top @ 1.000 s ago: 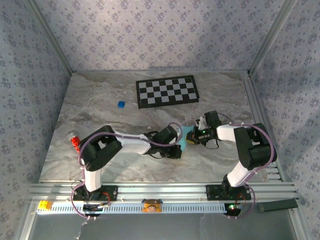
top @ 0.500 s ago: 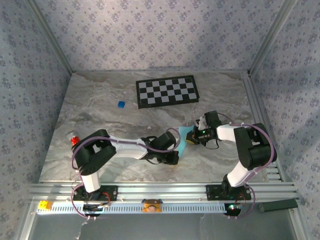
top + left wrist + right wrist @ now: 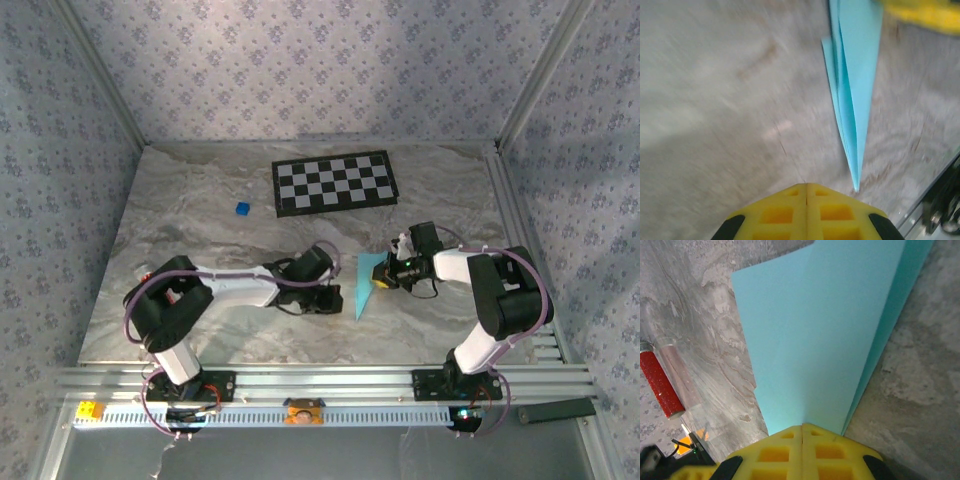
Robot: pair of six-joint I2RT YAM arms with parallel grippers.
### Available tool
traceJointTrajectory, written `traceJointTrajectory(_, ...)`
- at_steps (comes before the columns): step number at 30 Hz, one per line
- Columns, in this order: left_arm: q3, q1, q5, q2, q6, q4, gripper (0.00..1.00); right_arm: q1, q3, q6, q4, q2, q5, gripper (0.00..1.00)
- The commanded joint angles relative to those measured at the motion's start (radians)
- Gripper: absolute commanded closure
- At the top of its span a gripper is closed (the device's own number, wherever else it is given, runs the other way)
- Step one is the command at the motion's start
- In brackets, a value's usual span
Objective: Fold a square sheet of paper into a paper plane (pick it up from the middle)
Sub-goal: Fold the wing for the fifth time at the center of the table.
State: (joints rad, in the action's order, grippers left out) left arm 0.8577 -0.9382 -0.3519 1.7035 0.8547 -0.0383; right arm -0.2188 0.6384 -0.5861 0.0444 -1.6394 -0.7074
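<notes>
One slim, pointed paper plane [image 3: 362,290]

R end effector [image 3: 385,278] clamps paper plane [image 3: 365,288], tip nearward.

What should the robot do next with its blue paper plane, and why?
Probably open the right gripper and let go. The paper plane already looks like a slim pointed dart with layered folds, and the right gripper seems pinched shut on its wide end. The left gripper is shut, empty, and apart from the tip.
</notes>
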Motion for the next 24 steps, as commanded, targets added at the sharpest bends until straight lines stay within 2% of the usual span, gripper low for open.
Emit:
traceJointTrajectory(1,0.068,0.027,-0.04,0.047,0.034,0.059,0.93,-0.004,-0.016,0.011,-0.017,0.038,0.013,0.95)
traceJointTrajectory(7,0.152,0.034,-0.056,0.148,0.035,0.033,0.85,0.024,-0.033,0.006,0.005,0.18,0.011,0.86)
traceJointTrajectory(13,0.162,0.035,-0.063,0.172,0.046,0.064,0.76,0.095,-0.084,0.018,0.065,0.277,0.027,0.82)
traceJointTrajectory(24,0.198,0.035,-0.102,0.222,0.049,0.094,0.69,0.093,-0.106,0.015,0.067,0.246,0.003,0.81)
